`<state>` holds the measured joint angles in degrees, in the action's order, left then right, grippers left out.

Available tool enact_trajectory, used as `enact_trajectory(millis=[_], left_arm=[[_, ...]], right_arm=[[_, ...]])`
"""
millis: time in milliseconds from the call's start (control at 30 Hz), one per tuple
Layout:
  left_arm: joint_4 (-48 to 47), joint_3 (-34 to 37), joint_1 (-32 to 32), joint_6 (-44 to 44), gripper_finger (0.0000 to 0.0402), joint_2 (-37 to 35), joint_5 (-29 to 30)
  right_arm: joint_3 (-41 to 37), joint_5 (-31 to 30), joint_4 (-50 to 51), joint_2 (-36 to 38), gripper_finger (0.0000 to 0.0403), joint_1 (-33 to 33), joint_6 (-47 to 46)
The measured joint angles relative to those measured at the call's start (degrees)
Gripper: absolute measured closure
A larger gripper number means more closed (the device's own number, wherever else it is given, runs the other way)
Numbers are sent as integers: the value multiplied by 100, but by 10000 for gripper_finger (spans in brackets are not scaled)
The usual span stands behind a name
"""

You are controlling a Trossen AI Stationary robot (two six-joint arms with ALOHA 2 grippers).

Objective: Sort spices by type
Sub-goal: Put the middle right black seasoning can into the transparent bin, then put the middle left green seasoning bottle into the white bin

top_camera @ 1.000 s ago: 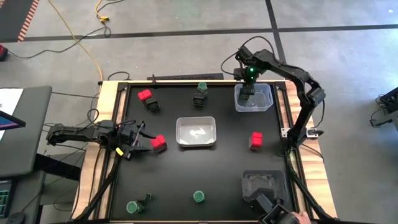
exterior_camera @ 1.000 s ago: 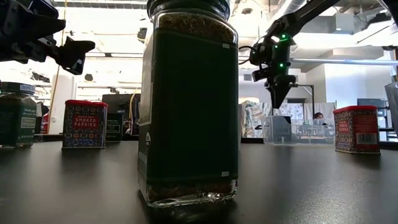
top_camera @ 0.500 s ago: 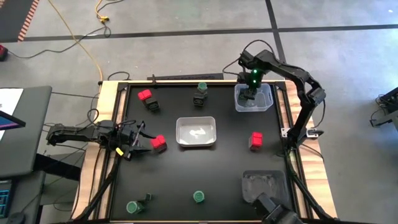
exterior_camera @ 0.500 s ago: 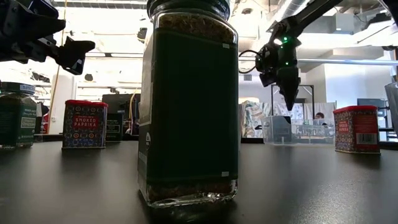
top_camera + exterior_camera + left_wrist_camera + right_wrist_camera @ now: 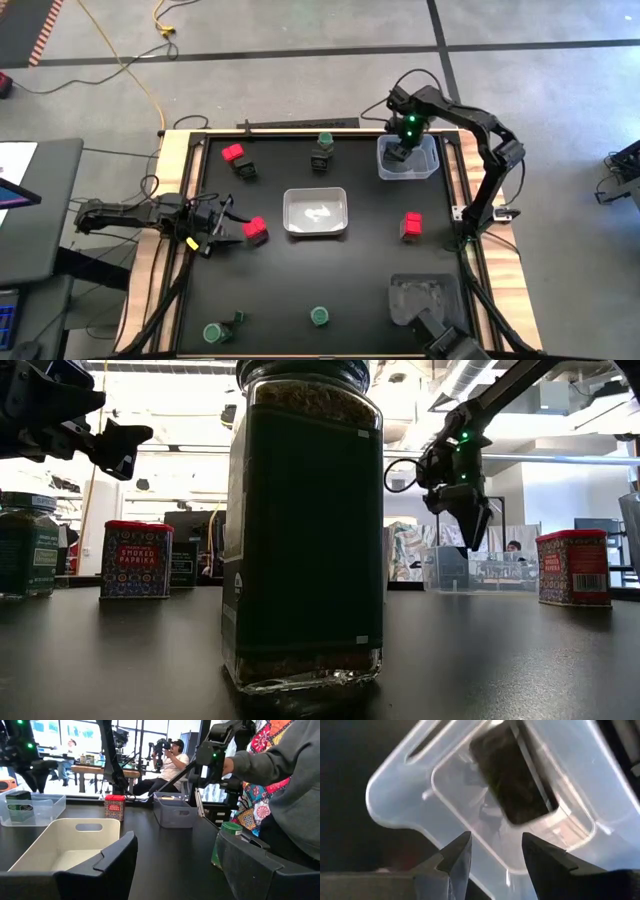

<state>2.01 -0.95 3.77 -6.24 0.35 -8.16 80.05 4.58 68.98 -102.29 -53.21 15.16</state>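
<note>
My right gripper (image 5: 404, 150) hangs pointing down over the clear tray (image 5: 428, 165) at the far right, fingers (image 5: 492, 852) slightly apart with nothing between them. A dark tin (image 5: 512, 775) lies in that tray. My left gripper (image 5: 222, 236) waits level at the table's left, open, just left of a red box (image 5: 255, 232). Other spices stand about the table: red boxes (image 5: 232, 153) (image 5: 411, 225), dark green-topped tins (image 5: 323, 150) (image 5: 243, 170), and green-lidded jars (image 5: 213, 332) (image 5: 319, 316). One jar (image 5: 305, 520) stands close before the low camera.
A white tray (image 5: 315, 212) sits at the table's middle and a grey tray (image 5: 425, 298) at the near right. A person in a grey sleeve (image 5: 295, 795) stands by the near right corner. Bare black tabletop lies between the trays and the scattered spices.
My right gripper has come down toward the clear tray, drifting a little toward the table's right edge, and has rolled about its own pointing line. The person's hand at the near right corner has drawn back out of the high view.
</note>
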Motion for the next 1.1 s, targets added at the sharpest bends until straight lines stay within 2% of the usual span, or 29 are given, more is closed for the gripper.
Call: enact_trajectory(millis=[167, 333, 933, 1100], left_arm=[[1, 0, 0, 0, 143, 1, 0], [1, 1, 0, 0, 143, -1, 0], [1, 1, 0, 0, 143, 1, 0], [1, 0, 0, 0, 143, 0, 0]], right_arm=[[-113, -38, -448, -4, 200, -57, -269], [-120, -640, -483, -4, 200, -57, -462], [-120, -689, -357, 23, 200, -95, -423], [-125, -699, -371, 528, 200, -94, -420]])
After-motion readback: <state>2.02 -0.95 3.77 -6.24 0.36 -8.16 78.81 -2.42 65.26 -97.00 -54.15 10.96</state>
